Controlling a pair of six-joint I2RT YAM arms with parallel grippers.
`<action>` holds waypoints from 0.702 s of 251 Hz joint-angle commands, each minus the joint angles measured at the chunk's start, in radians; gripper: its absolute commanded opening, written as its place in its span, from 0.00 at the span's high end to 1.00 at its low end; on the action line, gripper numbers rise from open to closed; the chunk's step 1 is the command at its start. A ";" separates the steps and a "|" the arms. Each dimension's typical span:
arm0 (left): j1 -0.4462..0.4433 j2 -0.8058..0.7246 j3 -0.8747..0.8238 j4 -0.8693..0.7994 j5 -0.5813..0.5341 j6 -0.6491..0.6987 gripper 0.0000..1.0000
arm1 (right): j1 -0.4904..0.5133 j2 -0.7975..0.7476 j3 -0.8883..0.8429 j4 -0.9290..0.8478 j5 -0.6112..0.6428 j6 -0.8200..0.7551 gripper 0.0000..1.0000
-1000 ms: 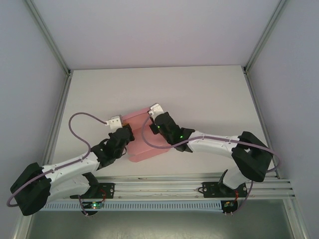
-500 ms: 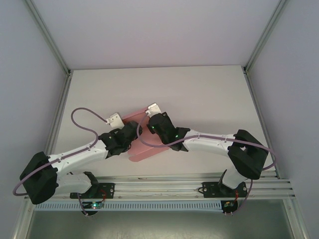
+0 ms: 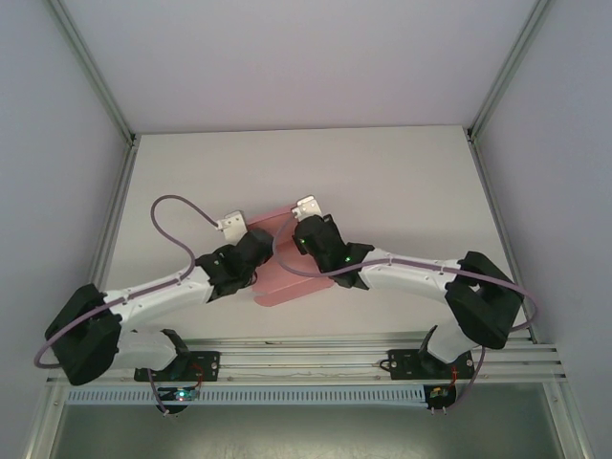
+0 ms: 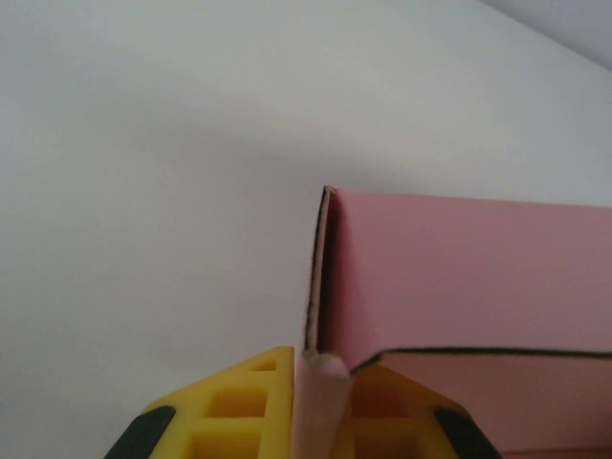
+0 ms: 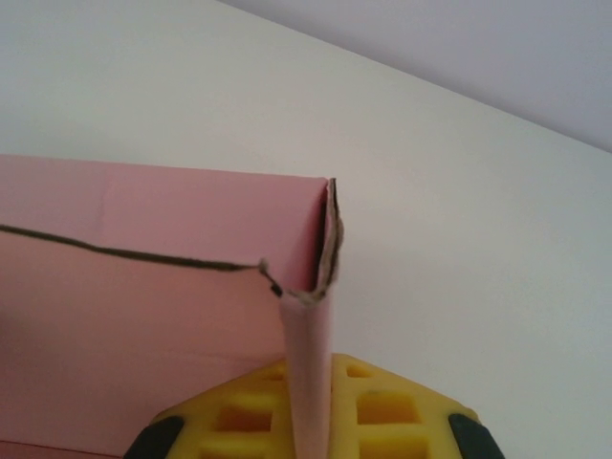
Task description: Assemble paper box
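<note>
Pink thin card is what both claws hold: the paper box (image 3: 287,279) lies on the white table (image 3: 392,177), a little left of the middle and closer to the near edge than to the far one, and it sits between the 2 arms. From the top camera the box looks like a slanted pink shape, its near edge pointing toward the metal rail (image 3: 316,346) where the arms are bolted, and its far corner is partly covered by the wrists.

The left gripper (image 4: 320,406) is closed on the left end of the paper box. In the left wrist view a narrow upright strip of the card stands pinched between the yellow fingers (image 4: 239,416), and above it the box corner rises with a brown raw edge. To the right of that corner a long pink wall runs away, and a dark cut edge of another panel crosses below it.

The right gripper (image 5: 308,411) is closed in the same way on the right end. In the right wrist view a thin pink flap goes down between its yellow fingers (image 5: 387,406), and the corner above the flap looks a bit frayed. The pink wall goes to the left from there, with a dark cut line across it.

A purple cable (image 3: 172,215) loops above the left arm, and a second purple cable (image 3: 287,270) bends across the pink card beside the right wrist
</note>
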 commanded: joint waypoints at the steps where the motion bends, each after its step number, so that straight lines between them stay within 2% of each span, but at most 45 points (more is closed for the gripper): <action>1: 0.101 -0.081 -0.134 -0.036 -0.092 0.167 1.00 | -0.128 -0.068 -0.055 -0.039 0.269 -0.023 1.00; 17: 0.102 -0.120 -0.164 0.055 -0.012 0.217 1.00 | -0.125 -0.072 -0.080 0.022 0.162 -0.043 0.98; 32: 0.101 -0.141 -0.169 0.091 0.030 0.224 1.00 | -0.121 -0.072 -0.097 0.067 0.084 -0.046 0.92; 46: 0.101 -0.147 -0.160 0.103 0.048 0.230 1.00 | -0.109 -0.065 -0.094 0.083 0.080 -0.031 0.88; 57: 0.102 -0.142 -0.144 0.097 0.052 0.226 1.00 | -0.095 -0.057 -0.088 0.095 0.075 -0.027 0.80; 71: 0.101 -0.126 -0.124 0.089 0.053 0.223 1.00 | -0.082 -0.052 -0.085 0.115 0.067 -0.023 0.78; 91: 0.100 -0.096 -0.098 0.086 0.057 0.218 1.00 | -0.071 -0.048 -0.084 0.138 -0.002 -0.024 0.70; 107: 0.101 -0.073 -0.078 0.083 0.058 0.215 1.00 | -0.067 -0.046 -0.080 0.141 -0.060 -0.024 0.59; 125: 0.101 -0.049 -0.063 0.086 0.064 0.215 1.00 | -0.065 -0.050 -0.081 0.142 -0.142 -0.037 0.51; 153: 0.101 -0.025 -0.047 0.092 0.066 0.222 1.00 | -0.065 -0.085 -0.095 0.150 -0.274 -0.050 0.30; 162: 0.100 -0.019 -0.041 0.087 0.066 0.227 1.00 | -0.065 -0.105 -0.107 0.161 -0.322 -0.049 0.20; 171: 0.100 -0.015 -0.033 0.080 0.064 0.229 1.00 | -0.067 -0.125 -0.121 0.175 -0.385 -0.058 0.03; 176: 0.100 -0.012 -0.027 0.078 0.064 0.232 1.00 | -0.067 -0.139 -0.131 0.183 -0.418 -0.063 0.02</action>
